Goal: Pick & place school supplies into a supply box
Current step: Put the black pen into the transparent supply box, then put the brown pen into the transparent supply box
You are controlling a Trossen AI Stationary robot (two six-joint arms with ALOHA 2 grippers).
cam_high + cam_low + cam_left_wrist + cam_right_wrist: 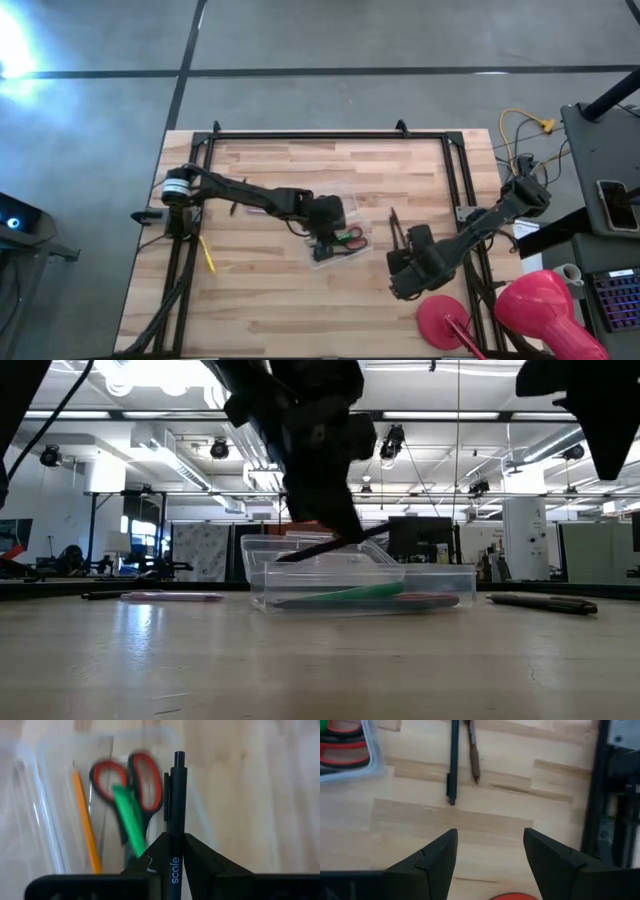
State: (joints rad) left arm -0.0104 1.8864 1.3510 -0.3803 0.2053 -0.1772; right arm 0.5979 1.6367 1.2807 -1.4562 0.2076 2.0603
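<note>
Left pincer is clamped on a black pen, and the word "scale" reads in white up the barrel right where the fingers grip it. Its clicker end points out over the clear supply box. From overhead the left arm stretches across the table from its left-edge mount, wrist sitting directly above the box near the table's middle. The low view shows the dark pen slanting down across the box's rim beneath that wrist.

Inside the box, the left wrist camera picks out red-handled scissors, a green pen lying over them, and an orange pencil beside them. The low view shows the green pen and the scissors' reddish handles along the box floor.

Right pincer hangs spread wide, holding nothing, over bare wood to the right of the box, the arm folded back toward the right edge. Just ahead of it lie a black pen and a brown pencil, side by side on the table. Only the overhead shot catches a yellow pen near the left arm's base.
</note>
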